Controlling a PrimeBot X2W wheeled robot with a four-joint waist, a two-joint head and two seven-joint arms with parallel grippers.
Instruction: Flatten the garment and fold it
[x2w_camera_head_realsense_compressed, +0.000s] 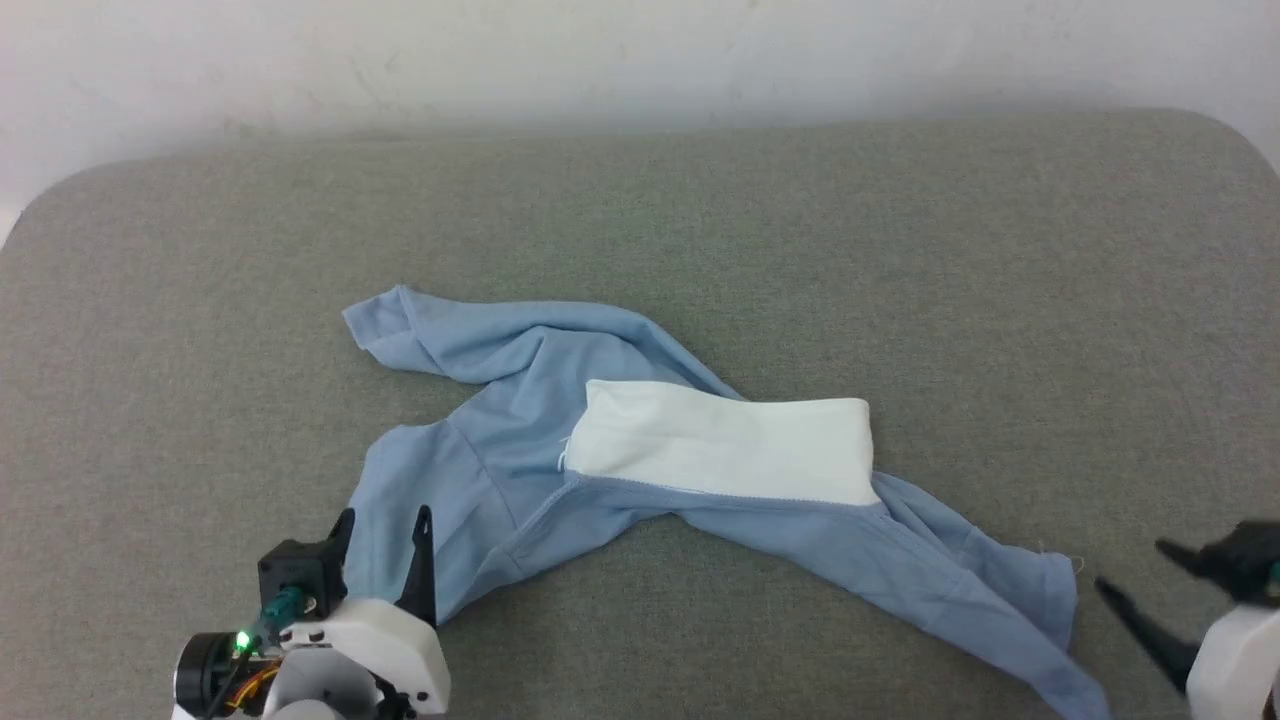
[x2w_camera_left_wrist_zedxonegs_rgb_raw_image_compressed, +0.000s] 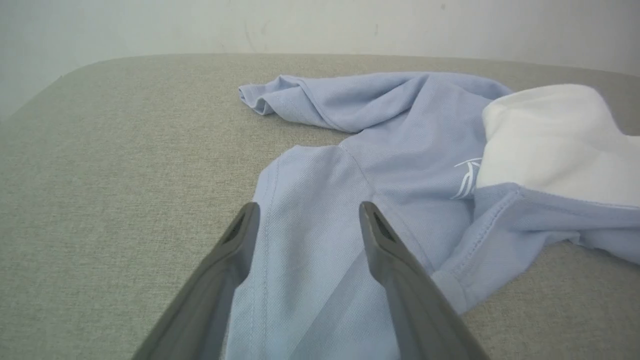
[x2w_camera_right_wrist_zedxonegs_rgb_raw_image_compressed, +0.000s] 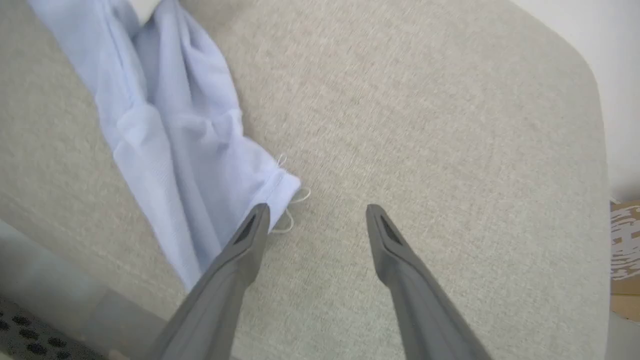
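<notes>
The garment (x2w_camera_head_realsense_compressed: 470, 470) is light blue, with a plain white panel (x2w_camera_head_realsense_compressed: 720, 445) across its middle and a small white script mark (x2w_camera_left_wrist_zedxonegs_rgb_raw_image_compressed: 467, 177). The counter (x2w_camera_head_realsense_compressed: 900, 250) is a flecked grey-beige weave, and the far wall (x2w_camera_head_realsense_compressed: 600, 50) is off-white. The left gripper (x2w_camera_head_realsense_compressed: 385, 520) has dark grey fingers (x2w_camera_head_realsense_compressed: 422, 560), a white housing and a green light (x2w_camera_head_realsense_compressed: 241, 640).

A grey, fabric-covered worktop (x2w_camera_head_realsense_compressed: 900, 250) with rounded corners carries one crumpled light blue T-shirt (x2w_camera_head_realsense_compressed: 470, 460), sleeves spread out and its white panel (x2w_camera_head_realsense_compressed: 720, 440) lying uppermost in the middle.
</notes>
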